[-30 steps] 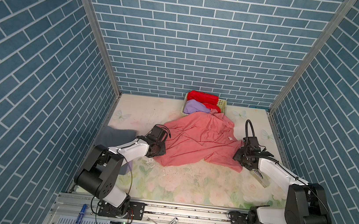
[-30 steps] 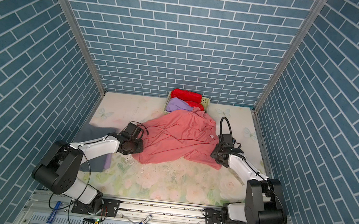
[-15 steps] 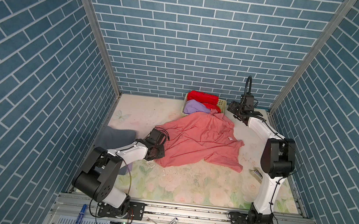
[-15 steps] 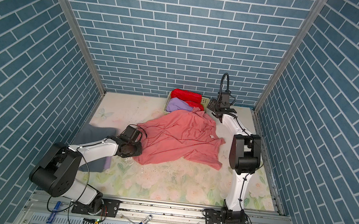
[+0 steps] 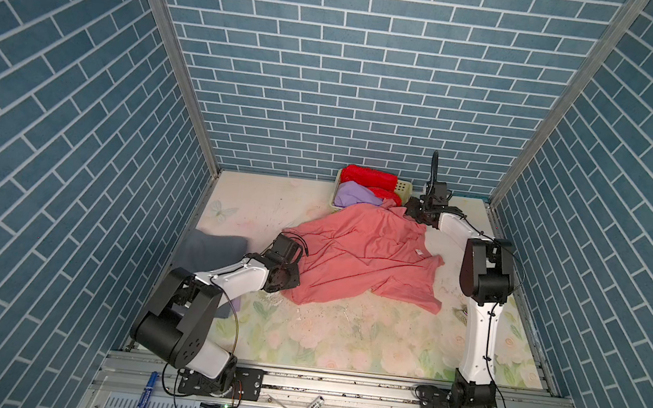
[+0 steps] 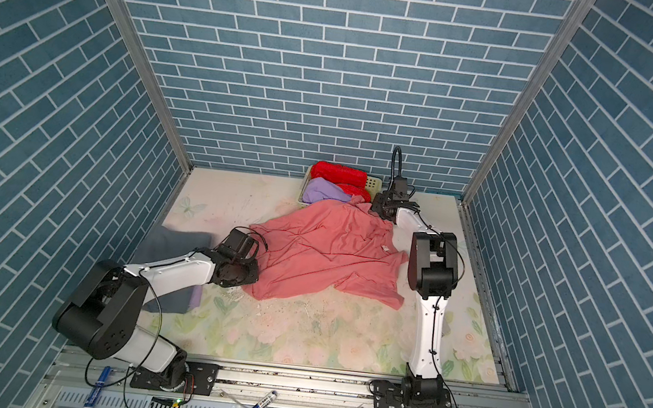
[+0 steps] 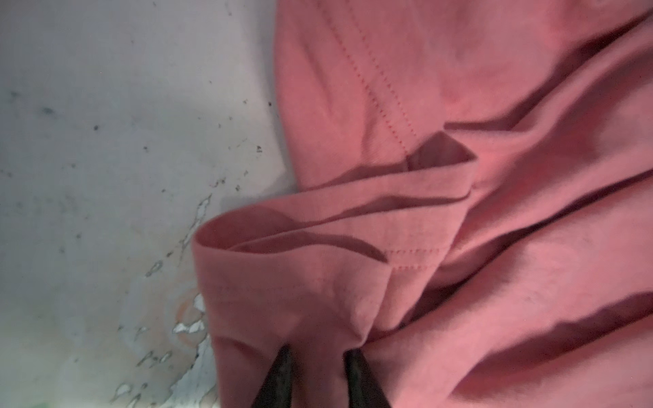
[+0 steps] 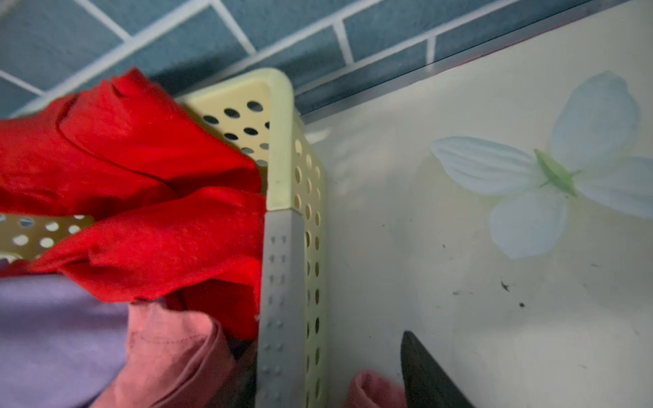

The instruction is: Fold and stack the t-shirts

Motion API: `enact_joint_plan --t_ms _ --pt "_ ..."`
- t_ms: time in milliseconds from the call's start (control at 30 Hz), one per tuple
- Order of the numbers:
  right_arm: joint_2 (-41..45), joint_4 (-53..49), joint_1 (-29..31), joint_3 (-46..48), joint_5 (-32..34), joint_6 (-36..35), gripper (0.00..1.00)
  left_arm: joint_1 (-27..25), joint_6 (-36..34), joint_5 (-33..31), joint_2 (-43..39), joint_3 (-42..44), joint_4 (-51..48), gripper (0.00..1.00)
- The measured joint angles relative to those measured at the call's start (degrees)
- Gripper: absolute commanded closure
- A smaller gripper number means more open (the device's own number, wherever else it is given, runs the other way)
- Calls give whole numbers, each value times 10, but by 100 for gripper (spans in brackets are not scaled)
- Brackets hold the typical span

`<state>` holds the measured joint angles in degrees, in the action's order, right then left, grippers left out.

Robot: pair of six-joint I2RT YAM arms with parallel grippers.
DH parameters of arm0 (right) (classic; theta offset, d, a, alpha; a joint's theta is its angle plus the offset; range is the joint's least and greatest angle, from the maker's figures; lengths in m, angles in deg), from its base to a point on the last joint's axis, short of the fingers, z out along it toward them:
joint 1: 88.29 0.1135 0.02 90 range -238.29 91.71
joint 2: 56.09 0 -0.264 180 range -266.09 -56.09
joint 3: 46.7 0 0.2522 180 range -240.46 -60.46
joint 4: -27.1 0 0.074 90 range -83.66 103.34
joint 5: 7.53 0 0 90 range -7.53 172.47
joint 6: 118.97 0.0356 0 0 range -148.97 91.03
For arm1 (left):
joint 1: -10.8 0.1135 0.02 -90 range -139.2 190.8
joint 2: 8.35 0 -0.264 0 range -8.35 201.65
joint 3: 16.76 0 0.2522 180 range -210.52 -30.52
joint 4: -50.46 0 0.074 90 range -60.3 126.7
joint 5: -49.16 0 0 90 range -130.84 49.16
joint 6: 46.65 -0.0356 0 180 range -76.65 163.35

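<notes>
Floral tabletop [image 5: 342,341]: left gripper [image 7: 317,351], part open, sits at salmon-pink cloth t-shirt [image 5: 361,251]; right gripper [image 5: 411,211], parted, seemingly straddles cream perforated basket [image 8: 279,141].

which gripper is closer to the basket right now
Right. The right gripper sits at a corner of the basket, its jaws apparently either side of the wall. The left gripper is far across the table, part open at an edge of the salmon shirt.

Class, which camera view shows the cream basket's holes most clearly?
The right wrist view: the basket sits close, its round holes sharp. In both top views the basket is small and distant. The left wrist view shows none of it.
</notes>
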<state>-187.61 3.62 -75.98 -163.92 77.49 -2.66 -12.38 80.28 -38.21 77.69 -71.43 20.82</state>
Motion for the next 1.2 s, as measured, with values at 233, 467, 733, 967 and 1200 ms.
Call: enact_joint_plan --t_ms 233,467,733,967,1200 --pt "0 -17 7 -10 46 20 90 0 2 0 0 0 1 72" --pt "55 -24 -9 66 143 74 91 0 2 1 2 -1 5 72" --pt "180 -40 -102 231 214 159 72 0 1 4 10 -2 21 74" --pt "269 -27 -175 340 231 206 47 0 1 17 35 -16 52 76" --pt "301 -22 -202 359 223 222 73 0 -3 24 42 -19 64 76"
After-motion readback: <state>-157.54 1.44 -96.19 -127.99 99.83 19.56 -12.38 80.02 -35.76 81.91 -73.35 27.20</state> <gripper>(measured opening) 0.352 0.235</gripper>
